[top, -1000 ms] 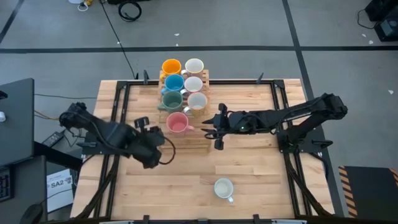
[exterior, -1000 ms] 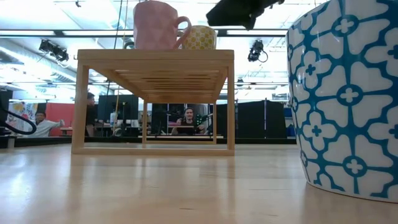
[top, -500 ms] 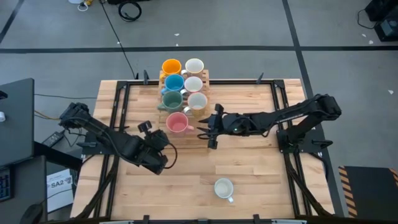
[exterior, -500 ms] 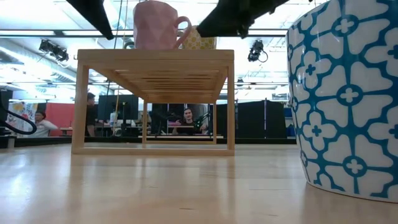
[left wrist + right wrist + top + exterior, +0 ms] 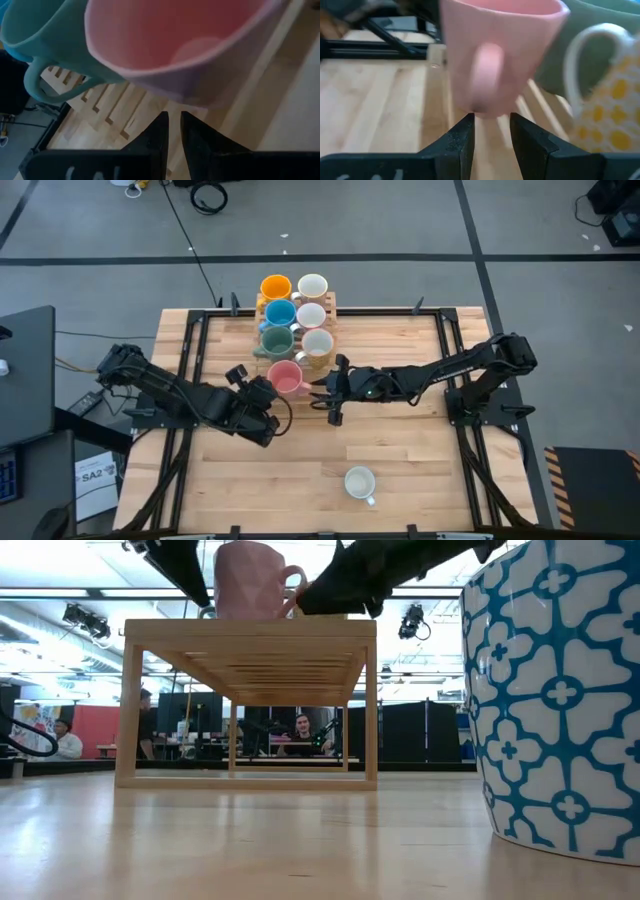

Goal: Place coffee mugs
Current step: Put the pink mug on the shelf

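Several coffee mugs stand in two rows on a wooden rack point(image 5: 300, 408). The pink mug point(image 5: 286, 377) is nearest on it, upright on its base, its handle point(image 5: 487, 75) toward the table's right. My left gripper point(image 5: 270, 392) is shut and slants down close to the pink mug's left wall point(image 5: 200, 90). My right gripper point(image 5: 322, 390) is open and comes level from the right. Its fingers point(image 5: 462, 135) stop just short of the handle, with bare wood between them. A blue-patterned mug point(image 5: 359, 483) stands alone on the table near the front edge.
Behind the pink mug stand a green mug point(image 5: 276, 340) and a yellow-dotted mug point(image 5: 605, 95). Blue, orange and white mugs fill the rack's far end. The blue-patterned mug point(image 5: 560, 700) looms close in the low view. Bare tabletop lies left and right of the rack.
My left gripper has come down and moved right and toward the far edge, up to the pink mug's left side, rolling as it went. My right gripper has sunk a little and moved left toward the pink mug's handle. The mugs have stayed put.
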`<state>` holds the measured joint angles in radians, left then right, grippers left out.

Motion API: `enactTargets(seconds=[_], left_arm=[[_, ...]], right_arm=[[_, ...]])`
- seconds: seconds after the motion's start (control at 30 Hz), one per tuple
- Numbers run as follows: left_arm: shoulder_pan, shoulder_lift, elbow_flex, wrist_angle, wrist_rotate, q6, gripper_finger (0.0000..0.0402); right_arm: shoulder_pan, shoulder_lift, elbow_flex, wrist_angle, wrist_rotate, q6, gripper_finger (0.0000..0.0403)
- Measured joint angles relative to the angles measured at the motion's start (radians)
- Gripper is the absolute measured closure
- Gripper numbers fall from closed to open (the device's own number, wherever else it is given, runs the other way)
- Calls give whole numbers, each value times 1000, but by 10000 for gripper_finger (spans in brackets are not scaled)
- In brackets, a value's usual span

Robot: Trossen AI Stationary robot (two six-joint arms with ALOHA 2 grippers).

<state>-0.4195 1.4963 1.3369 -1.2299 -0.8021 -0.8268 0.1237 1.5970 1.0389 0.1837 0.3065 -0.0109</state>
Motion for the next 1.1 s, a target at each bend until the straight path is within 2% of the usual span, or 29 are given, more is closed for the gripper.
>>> enactTargets(seconds=[0.27, 0.57, 0.83, 1.1], left_arm=[[39, 0, 0, 15, 1, -1, 347], [73, 0, 0, 37, -8, -1, 347], [110, 0, 0, 75, -13, -1, 347], [76, -14, 1, 46, -6, 5, 347]], right_arm=[[4, 6, 0, 69, -90, 0, 273], [7, 6, 0, 102, -246, 0, 273], [7, 6, 0, 122, -253, 14, 273], [7, -5, 0, 83, -253, 10, 273]])
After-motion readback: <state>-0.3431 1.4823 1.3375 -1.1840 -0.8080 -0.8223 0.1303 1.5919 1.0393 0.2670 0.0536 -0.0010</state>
